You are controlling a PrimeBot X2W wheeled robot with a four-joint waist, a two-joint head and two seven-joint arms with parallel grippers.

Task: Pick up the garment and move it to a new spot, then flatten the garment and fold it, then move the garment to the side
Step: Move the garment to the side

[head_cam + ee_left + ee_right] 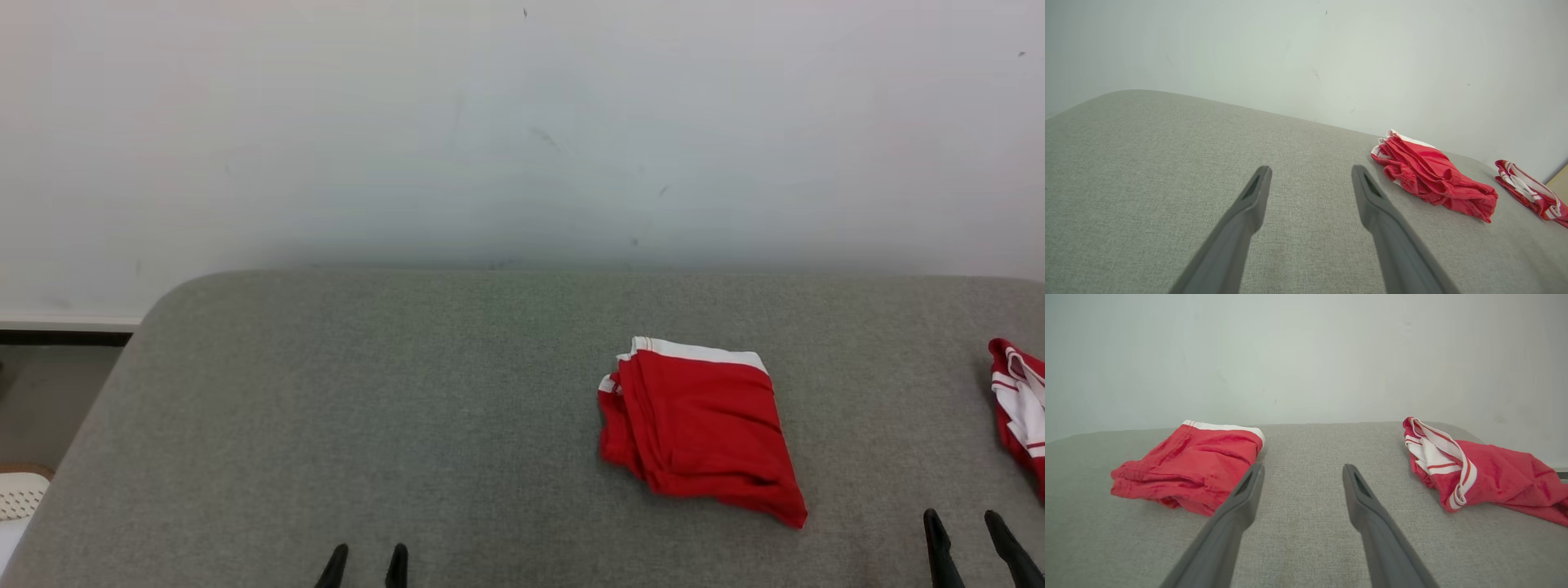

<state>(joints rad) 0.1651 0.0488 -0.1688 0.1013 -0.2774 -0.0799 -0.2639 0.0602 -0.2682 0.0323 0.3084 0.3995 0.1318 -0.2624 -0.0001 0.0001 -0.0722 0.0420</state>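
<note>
My left gripper point(365, 563) and right gripper point(971, 543) hang wide open, empty, over the grey fabric surface point(326, 408). The folded red cloth garment with white waistband point(702, 429) lies between them. Pinching 1 layer could undo its fold, or I might snag the crumpled red-and-white garment point(1016, 408) nearby.

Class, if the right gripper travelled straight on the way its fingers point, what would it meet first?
Probably nothing soon: the right gripper points through the gap between the folded red garment and the loose red garment, toward the wall.
</note>
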